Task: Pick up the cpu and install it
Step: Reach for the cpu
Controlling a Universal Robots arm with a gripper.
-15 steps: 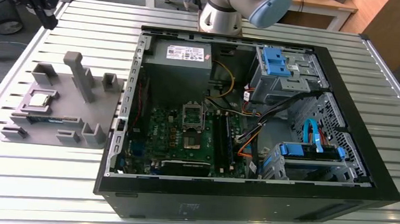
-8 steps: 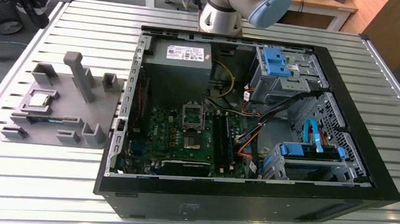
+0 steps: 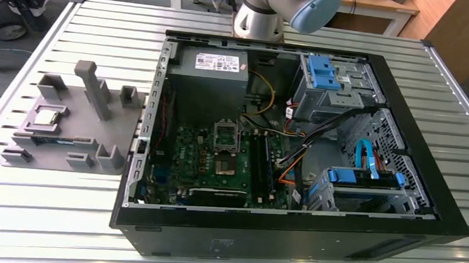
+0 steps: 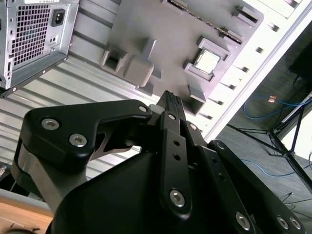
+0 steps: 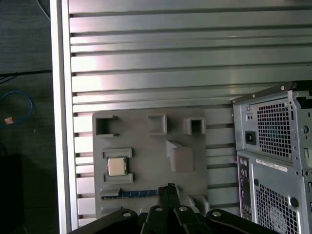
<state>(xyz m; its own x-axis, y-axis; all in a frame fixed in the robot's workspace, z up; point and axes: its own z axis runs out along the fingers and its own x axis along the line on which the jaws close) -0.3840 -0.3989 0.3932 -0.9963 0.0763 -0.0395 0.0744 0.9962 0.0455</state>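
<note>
CPU (image 5: 117,166) sits in its recess on the grey tray (image 5: 146,146), well apart from the gripper (image 5: 170,187), beyond its tips.
Jaws pressed together, holding nothing; pickup seems not yet begun; grasping the chip likely calls for parting them.

I see the arm (image 3: 262,14) as a silver-grey tube with a pale blue joint cap. The hand (image 4: 170,97) is matte black all over: chunky rounded linkage bars and a slim centre bar with small holes. Silver socket-head screws sit at the pivots. A bare grey metal piece shows behind one link.
</note>
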